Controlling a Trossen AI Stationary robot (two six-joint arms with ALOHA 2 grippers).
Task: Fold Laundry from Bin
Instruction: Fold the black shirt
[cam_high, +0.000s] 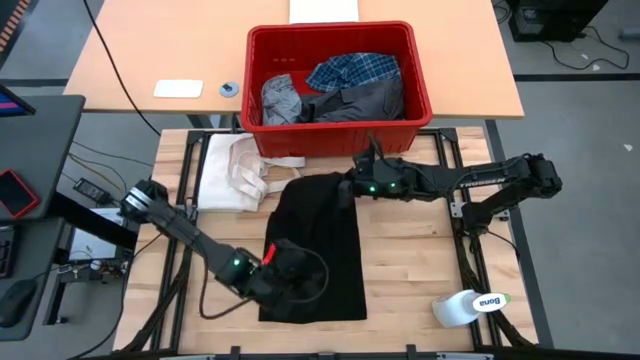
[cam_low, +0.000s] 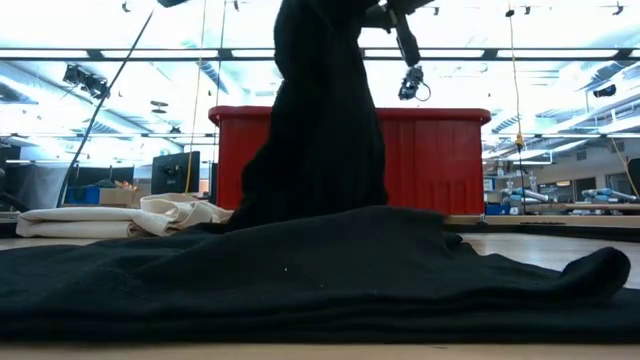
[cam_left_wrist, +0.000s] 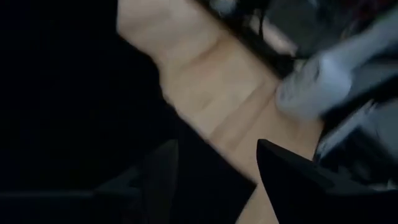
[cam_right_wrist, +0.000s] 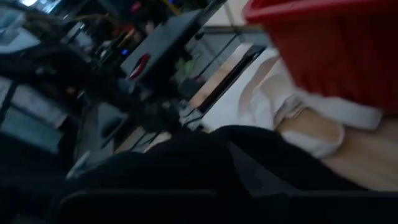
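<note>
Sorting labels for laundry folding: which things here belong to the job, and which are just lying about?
Job: black garment, red bin, plaid shirt, grey garments, left gripper, right gripper.
Lying about: cream cloth, tape roll, white card.

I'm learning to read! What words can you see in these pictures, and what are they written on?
"TROSSEN": white letters along the right arm, small but just readable in the high view.
"Bona": on the white bottle lying at the table's near right corner; it reads upside down in the high view.
No other words, numbers or signs can be read.
</note>
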